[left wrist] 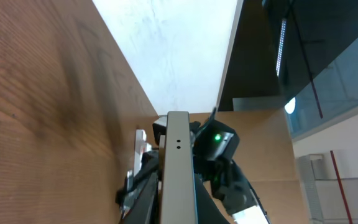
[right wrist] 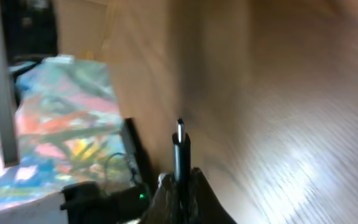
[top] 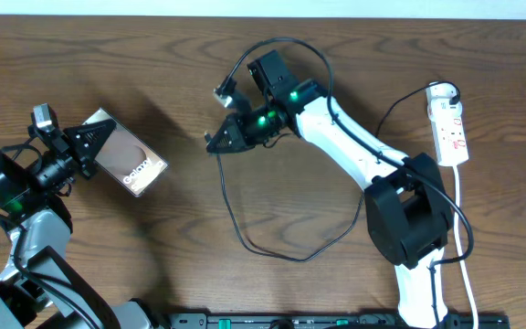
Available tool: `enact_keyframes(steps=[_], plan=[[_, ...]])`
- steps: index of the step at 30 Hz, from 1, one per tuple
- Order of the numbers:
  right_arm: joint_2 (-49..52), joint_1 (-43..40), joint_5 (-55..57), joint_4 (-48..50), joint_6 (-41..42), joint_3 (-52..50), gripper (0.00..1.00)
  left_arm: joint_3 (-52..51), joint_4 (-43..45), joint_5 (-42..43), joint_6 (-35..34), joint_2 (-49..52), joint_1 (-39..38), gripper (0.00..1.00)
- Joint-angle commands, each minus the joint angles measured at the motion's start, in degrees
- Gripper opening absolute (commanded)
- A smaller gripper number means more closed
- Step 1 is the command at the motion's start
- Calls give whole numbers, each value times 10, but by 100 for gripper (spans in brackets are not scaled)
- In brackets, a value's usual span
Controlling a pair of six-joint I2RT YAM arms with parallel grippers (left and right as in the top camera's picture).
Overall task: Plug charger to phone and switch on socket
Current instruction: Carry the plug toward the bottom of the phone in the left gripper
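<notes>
The phone (top: pixel 132 161), light beige screen with white text, lies tilted at the left; my left gripper (top: pixel 88 143) is shut on its near end. In the left wrist view the phone's silvery edge (left wrist: pixel 178 168) runs up between the fingers. My right gripper (top: pixel 215 142) is shut on the charger's connector (right wrist: pixel 180 146), whose slim metal tip points up from the fingers. It hovers to the right of the phone, well apart from it. The thin black charger cable (top: pixel 245 239) loops over the table. The white socket strip (top: pixel 449 128) lies at the far right.
The strip's white cord (top: pixel 462 242) runs down the right side. The right arm's white links (top: pixel 354 146) and black base (top: pixel 407 219) cross the middle right. A black rail (top: pixel 336 320) lies along the front edge.
</notes>
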Motion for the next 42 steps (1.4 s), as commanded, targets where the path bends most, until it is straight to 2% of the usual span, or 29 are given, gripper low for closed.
enact_keyframes(steps=[1, 5, 9, 13, 19, 27, 42], plan=[[1, 1, -115, 38, -42, -38, 1, 1, 5, 15, 12, -3, 2, 8], [1, -2, -133, 70, -54, -73, 1, 1, 5, 15, 16, -3, 2, 8], [1, -2, -211, 87, -143, -97, 1, 1, 6, 15, 21, -3, 2, 7], [1, 0, -221, 86, -172, -109, 1, 1, 6, 16, 32, -3, 2, 7], [1, 12, -300, 86, -250, -111, 1, 1, 6, 19, 60, -3, 2, 7], [1, 45, -299, 93, -252, -111, 1, 1, 8, 24, 91, -3, 2, 8], [1, 79, -300, 136, -256, -111, 1, 1, 23, 26, 91, -3, -5, 7]])
